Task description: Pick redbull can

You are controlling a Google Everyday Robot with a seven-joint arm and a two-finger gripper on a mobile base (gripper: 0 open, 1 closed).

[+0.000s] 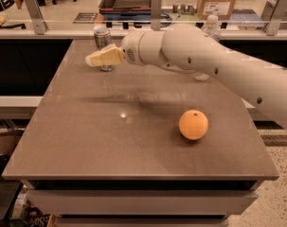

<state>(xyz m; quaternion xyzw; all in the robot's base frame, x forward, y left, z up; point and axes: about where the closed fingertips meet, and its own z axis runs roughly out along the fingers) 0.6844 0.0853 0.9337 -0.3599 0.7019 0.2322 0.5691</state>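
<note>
The redbull can (pixel 102 38) is a slim silver-grey can standing upright at the far left of the brown table (pixel 95 141). My gripper (pixel 93 59), with pale yellow fingers, is at the end of the white arm that reaches in from the right. It sits right in front of the can and hides the can's middle. Only the can's top and its base show.
An orange (pixel 193 124) lies on the table at the right centre. A clear plastic water bottle (pixel 210 27) with a white cap stands at the far right, mostly hidden behind my arm. A glass-railed ledge and desks run behind the table.
</note>
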